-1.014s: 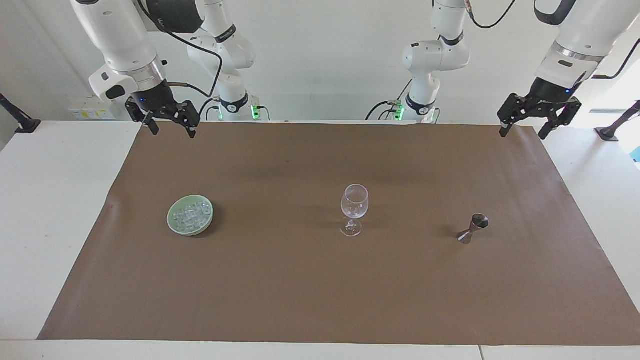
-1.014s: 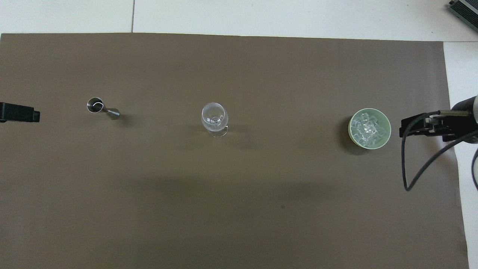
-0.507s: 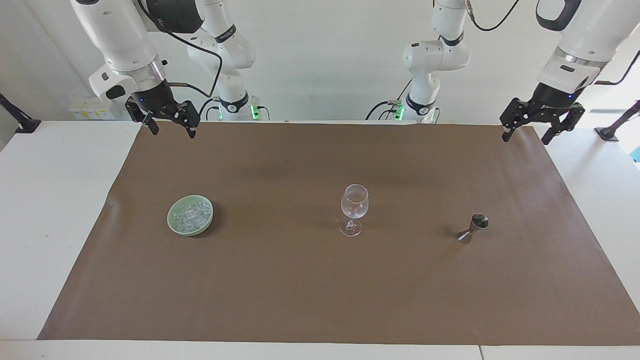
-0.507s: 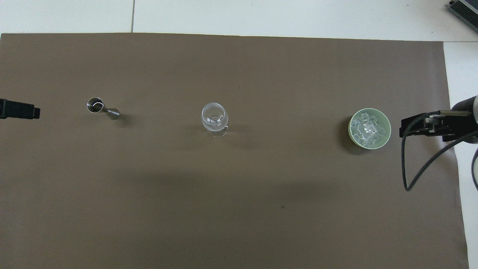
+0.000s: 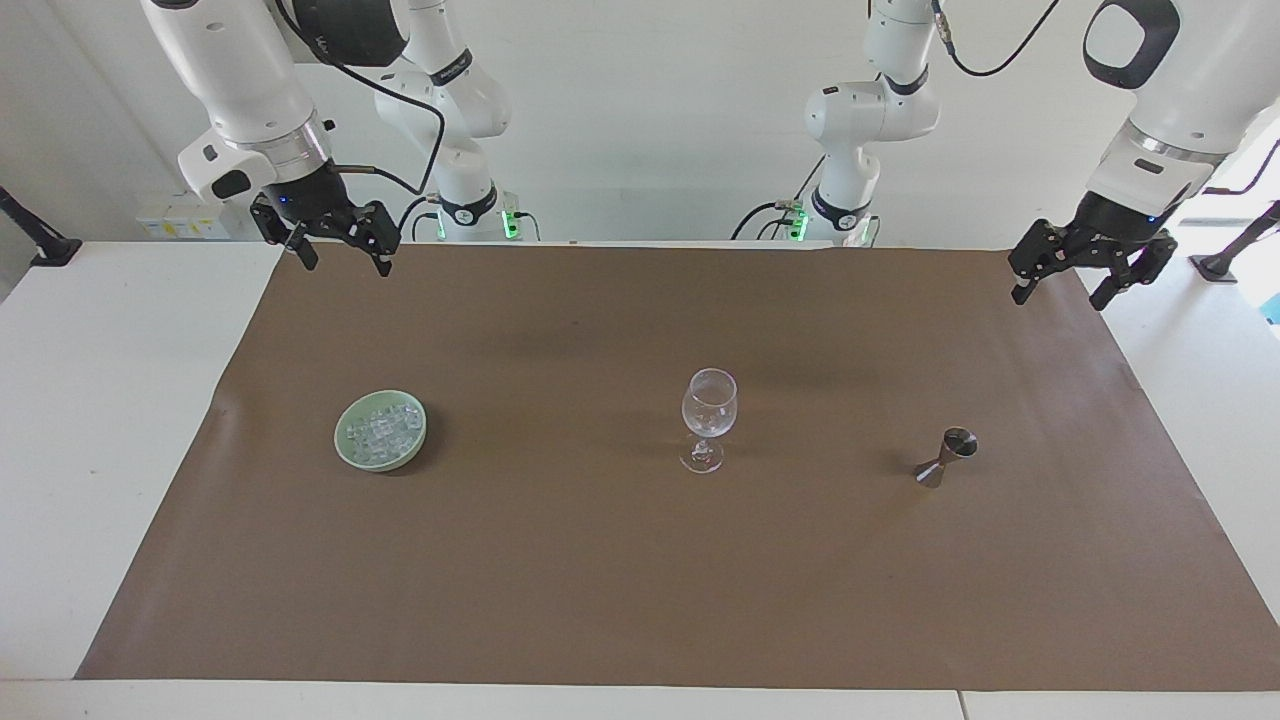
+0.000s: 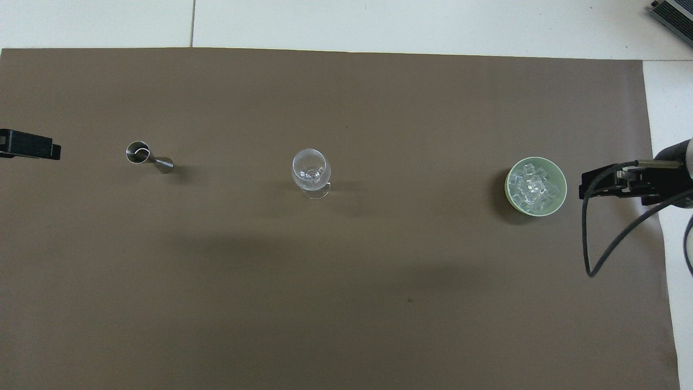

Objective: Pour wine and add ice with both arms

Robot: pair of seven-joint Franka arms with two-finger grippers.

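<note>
A clear stemmed wine glass [image 5: 708, 418] [image 6: 310, 169] stands upright mid-mat. Toward the right arm's end sits a pale green bowl [image 5: 373, 464] [image 6: 509, 189] heaped with small clear ice [image 5: 381, 428] [image 6: 533, 187]. A small metal jigger [image 5: 946, 457] [image 6: 146, 156] stands toward the left arm's end. Wine itself is out of view. My right gripper [image 5: 346, 265] [image 6: 612, 183] hangs open and holds nothing, over the mat's end beside the bowl. My left gripper [image 5: 1058, 297] [image 6: 30, 145] also hangs open with nothing in it, over the mat's edge at its own end.
A brown paper mat [image 5: 600, 580] covers most of the white table [image 5: 100, 400]. Two more white arm bases [image 5: 465, 200] stand at the robots' edge. A black cable [image 6: 590, 238] loops down from the right wrist. Black clamps sit at both table ends.
My left gripper has drifted lower and a little farther out from the robots' edge. The right arm, glass, bowl and jigger have stayed put.
</note>
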